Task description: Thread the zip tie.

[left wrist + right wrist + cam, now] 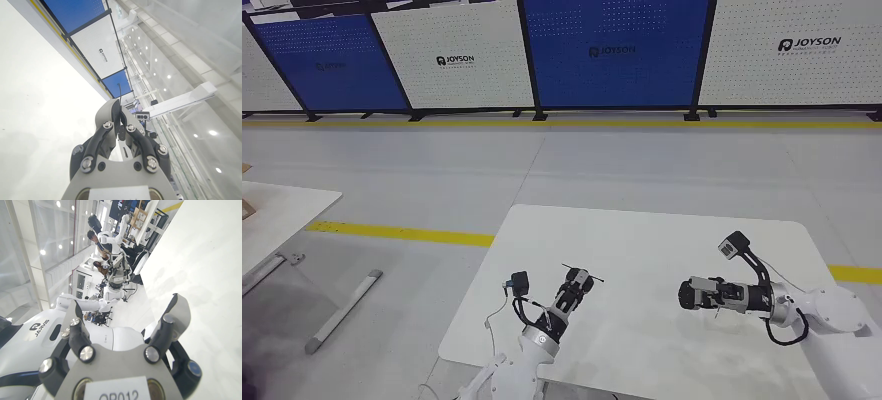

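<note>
Left gripper point(119, 103) clamped tight on thin black zip tie point(120, 92); tie pinched between pads, one end projecting past fingertips; top view places it over near left part of white table point(662, 240); right gripper point(126, 302) spread wide, holding nothing; positioned over right part of table, well apart from left gripper.

white table point(662, 250) before blue and white, perhaps perforated, panels point(614, 55).
</note>
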`<state>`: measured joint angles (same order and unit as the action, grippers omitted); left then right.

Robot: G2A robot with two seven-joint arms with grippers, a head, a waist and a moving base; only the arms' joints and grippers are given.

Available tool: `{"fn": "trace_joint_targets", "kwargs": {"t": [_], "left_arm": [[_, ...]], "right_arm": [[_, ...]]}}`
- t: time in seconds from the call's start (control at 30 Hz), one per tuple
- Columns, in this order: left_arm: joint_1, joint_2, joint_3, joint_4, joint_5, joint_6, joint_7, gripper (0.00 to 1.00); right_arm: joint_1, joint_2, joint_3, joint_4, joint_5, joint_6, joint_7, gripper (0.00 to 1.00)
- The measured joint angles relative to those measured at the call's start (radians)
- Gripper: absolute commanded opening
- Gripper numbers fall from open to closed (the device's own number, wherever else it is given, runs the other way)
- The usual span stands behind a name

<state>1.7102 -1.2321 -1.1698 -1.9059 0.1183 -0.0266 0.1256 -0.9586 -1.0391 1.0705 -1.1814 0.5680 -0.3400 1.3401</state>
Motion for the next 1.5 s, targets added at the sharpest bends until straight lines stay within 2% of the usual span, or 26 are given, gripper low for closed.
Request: {"fn": "trace_joint_targets", "kwargs": {"t": [0.13,0.23,0.33,0.6,0.67,0.77,0.87,0.97,1.03,1.37,1.5], "left_arm": [[-0.010,0.003,0.004,0.043,0.061,0.057,-0.044,0.00],[-0.019,0.010,0.002,0.067,0.094,0.091,-0.127,0.00],[-0.015,0.016,-0.030,0.052,0.063,0.081,-0.198,0.00],[-0.014,0.016,-0.030,0.052,0.063,0.080,-0.195,0.00],[-0.016,0.016,-0.029,0.055,0.054,0.079,-0.210,0.00],[-0.020,0.025,-0.060,0.061,0.019,0.065,-0.310,0.00],[-0.013,0.040,-0.120,0.061,-0.040,0.043,-0.444,0.00],[-0.012,0.049,-0.169,0.066,-0.099,0.034,-0.540,0.00],[-0.016,0.049,-0.180,0.068,-0.137,0.036,-0.554,0.00],[-0.018,0.049,-0.177,0.068,-0.138,0.036,-0.548,0.00],[-0.036,0.043,-0.170,0.064,-0.217,0.026,-0.512,0.00]], "right_arm": [[0.000,0.000,0.000,0.000,0.000,0.000,0.000,1.00],[0.000,0.000,0.000,0.000,0.000,0.000,0.000,1.00],[0.000,0.000,0.000,0.000,0.000,0.000,0.000,1.00],[0.000,0.000,0.000,0.000,0.000,0.000,0.000,1.00],[0.000,0.000,0.000,0.000,0.000,0.000,0.000,1.00],[0.000,0.000,0.000,0.000,0.000,0.000,0.000,1.00],[0.000,0.000,0.000,0.000,0.000,0.000,0.000,1.00],[0.000,0.000,0.000,0.000,0.000,0.000,0.000,1.00],[0.000,0.000,0.000,0.000,0.000,0.000,0.000,1.00],[0.000,0.000,0.000,0.000,0.000,0.000,0.000,1.00],[0.000,0.000,0.000,0.000,0.000,0.000,0.000,1.00]]}}
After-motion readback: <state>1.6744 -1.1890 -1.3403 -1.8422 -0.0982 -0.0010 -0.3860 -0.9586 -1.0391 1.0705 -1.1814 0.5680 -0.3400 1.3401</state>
